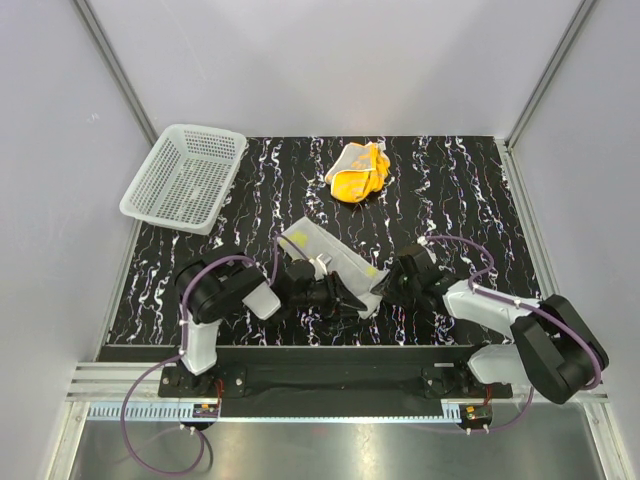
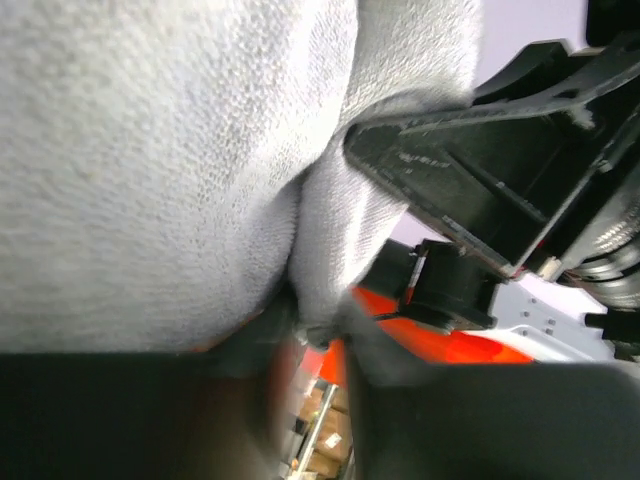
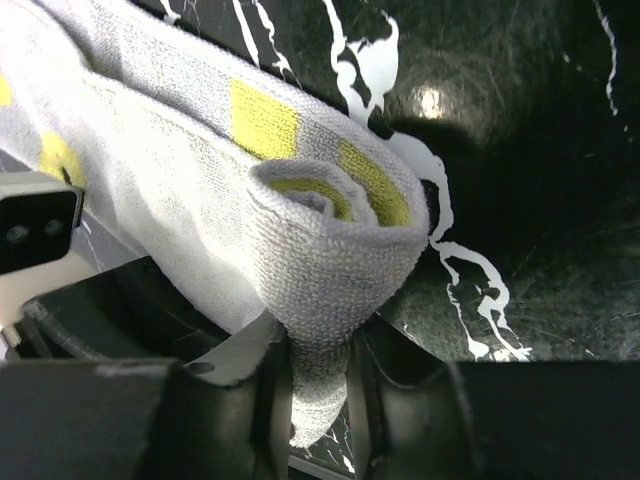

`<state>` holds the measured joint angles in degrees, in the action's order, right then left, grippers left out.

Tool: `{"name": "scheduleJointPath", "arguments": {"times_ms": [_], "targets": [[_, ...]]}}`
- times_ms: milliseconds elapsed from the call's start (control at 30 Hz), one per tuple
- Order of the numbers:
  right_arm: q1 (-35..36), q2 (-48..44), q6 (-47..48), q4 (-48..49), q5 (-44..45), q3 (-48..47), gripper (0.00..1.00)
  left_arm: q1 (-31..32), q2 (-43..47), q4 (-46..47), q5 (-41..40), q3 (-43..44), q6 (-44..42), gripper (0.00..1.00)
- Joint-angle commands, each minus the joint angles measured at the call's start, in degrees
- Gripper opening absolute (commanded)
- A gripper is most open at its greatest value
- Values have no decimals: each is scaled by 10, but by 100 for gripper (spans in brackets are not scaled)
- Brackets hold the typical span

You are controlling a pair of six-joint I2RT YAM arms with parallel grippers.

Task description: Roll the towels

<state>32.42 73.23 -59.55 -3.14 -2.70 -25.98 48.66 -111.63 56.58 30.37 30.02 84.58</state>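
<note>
Nothing legible in any view, no word, number or brand. The towel (image 3: 180, 170) shows yellow squares in the right wrist view, plain blocks of colour with no lettering on them. At the bottom of the overhead view, a small tag (image 1: 208, 407) by the left base and another tag (image 1: 480, 412) by the right base are too small to read.
</note>
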Motion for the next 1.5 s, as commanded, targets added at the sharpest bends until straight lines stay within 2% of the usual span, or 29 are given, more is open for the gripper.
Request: {"name": "scheduleJointPath", "arguments": {"times_ms": [0, 67, 200, 233, 367, 433, 467, 500, 533, 600, 667, 800, 967, 1100, 1467], "targets": [[3, 16, 20, -29, 23, -40, 28, -3, 51, -74, 9, 26, -62, 38], [3, 17, 22, -54, 23, -49, 25, -3, 67, -130, 2, 31, -99, 46], [3, 20, 29, -95, 23, -75, 24, -3, 126, -261, -42, 57, -181, 53], [3, 22, 30, -110, 23, -80, 24, -3, 138, -330, -55, 64, -223, 54], [4, 35, 41, -148, 15, -106, 24, 1, 199, -486, -148, 98, -323, 55], [4, 45, 47, -162, 7, -118, 24, 19, 243, -584, -256, 132, -393, 55], [4, 48, 49, -165, 4, -122, 24, 46, 257, -607, -297, 143, -416, 55], [4, 56, 51, -169, -1, -129, 24, 63, 284, -623, -378, 157, -438, 55], [4, 60, 51, -175, -4, -131, 24, 81, 297, -634, -413, 160, -477, 55], [4, 72, 55, -180, -10, -139, 24, 132, 327, -626, -482, 160, -514, 56], [4, 78, 57, -182, -14, -143, 24, 175, 339, -597, -508, 158, -566, 57], [5, 96, 57, -180, -23, -147, 24, 216, 319, -531, -500, 157, -638, 57], [7, 101, 58, -184, -27, -147, 24, 264, 237, -502, -508, 181, -669, 56], [7, 98, 58, -187, -31, -145, 24, 283, 199, -477, -516, 195, -686, 55], [8, 100, 56, -181, -44, -135, 24, 293, 136, -486, -537, 225, -698, 56]]}}
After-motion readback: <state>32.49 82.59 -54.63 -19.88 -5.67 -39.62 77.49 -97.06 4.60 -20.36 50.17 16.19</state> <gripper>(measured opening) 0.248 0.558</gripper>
